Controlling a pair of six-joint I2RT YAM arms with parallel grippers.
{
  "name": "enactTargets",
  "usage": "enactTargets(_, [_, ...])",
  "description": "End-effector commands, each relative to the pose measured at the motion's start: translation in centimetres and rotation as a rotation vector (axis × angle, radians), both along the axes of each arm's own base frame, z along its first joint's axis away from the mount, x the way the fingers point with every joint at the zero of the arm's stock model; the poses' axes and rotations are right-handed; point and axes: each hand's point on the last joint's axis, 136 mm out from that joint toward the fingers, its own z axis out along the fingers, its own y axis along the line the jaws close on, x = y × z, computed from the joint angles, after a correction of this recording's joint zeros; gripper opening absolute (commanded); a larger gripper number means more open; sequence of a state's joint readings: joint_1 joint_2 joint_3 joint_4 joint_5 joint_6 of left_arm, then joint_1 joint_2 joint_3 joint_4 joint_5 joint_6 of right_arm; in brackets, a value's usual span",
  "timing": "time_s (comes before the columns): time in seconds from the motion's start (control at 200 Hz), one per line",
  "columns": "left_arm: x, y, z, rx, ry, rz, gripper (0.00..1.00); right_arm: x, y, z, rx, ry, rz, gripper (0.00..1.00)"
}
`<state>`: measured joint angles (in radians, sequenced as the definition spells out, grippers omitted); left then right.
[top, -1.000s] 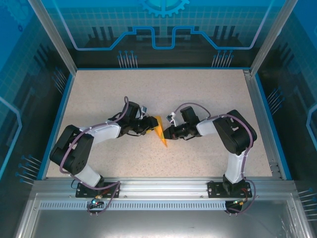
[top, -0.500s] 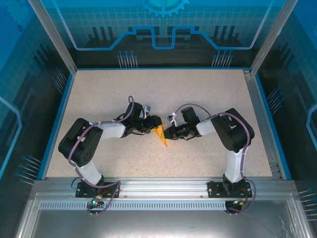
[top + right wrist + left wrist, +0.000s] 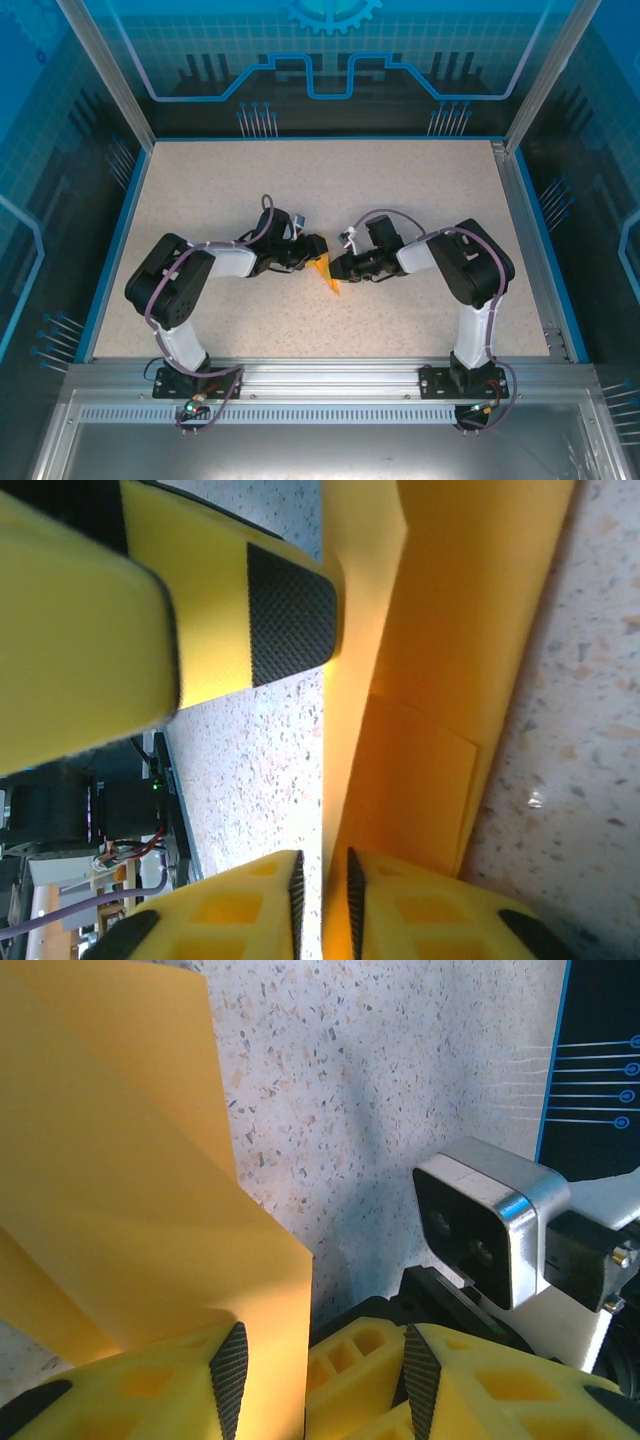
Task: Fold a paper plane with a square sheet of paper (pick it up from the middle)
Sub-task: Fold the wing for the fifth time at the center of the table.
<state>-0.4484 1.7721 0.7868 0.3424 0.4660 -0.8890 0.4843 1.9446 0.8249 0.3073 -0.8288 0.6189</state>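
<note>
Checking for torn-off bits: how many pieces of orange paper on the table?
1: the folded orange paper, middle of the table, between the left gripper and the right gripper. Scraps beneath them could be hidden.

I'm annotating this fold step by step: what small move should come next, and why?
Probably close the left end effector on the folded paper. Its jaws stand wide apart with the paper's edge between them, so it grips nothing yet. The right end effector straddles the crease with a narrow gap; whether it pinches is unclear.

One folded orange-yellow paper (image 3: 325,272), one speckled table (image 3: 400,190), and two arms: the left arm (image 3: 215,262) and the right arm (image 3: 445,255).
</note>
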Motion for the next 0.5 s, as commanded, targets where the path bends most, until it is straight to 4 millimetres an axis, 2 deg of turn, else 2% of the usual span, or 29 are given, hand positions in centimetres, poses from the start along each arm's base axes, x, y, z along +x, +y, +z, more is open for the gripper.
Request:
enactTargets(0.0, [0.8,-0.7,0.5,-0.008,-0.015,-0.009,0.48,0.1,-0.6,-1.5,-0.094,-0.014,-0.027,0.25])
enactTargets(0.175, [0.9,-0.8,0.7,-0.007,-0.01,-0.009,0.48,0.2,-0.9,-1.7,-0.162,-0.058,-0.039,0.27])
enactTargets(0.36, [0.9,-0.8,0.9,-0.006,-0.01,-0.011,0.48,0.1,-0.9,-1.9,-0.215,-0.082,-0.039,0.16])
enactTargets(0.495, [0.9,-0.5,1.5,-0.001,-0.023,-0.007,0.48,0.3,-0.8,-1.4,-0.199,-0.091,-0.048,0.1])
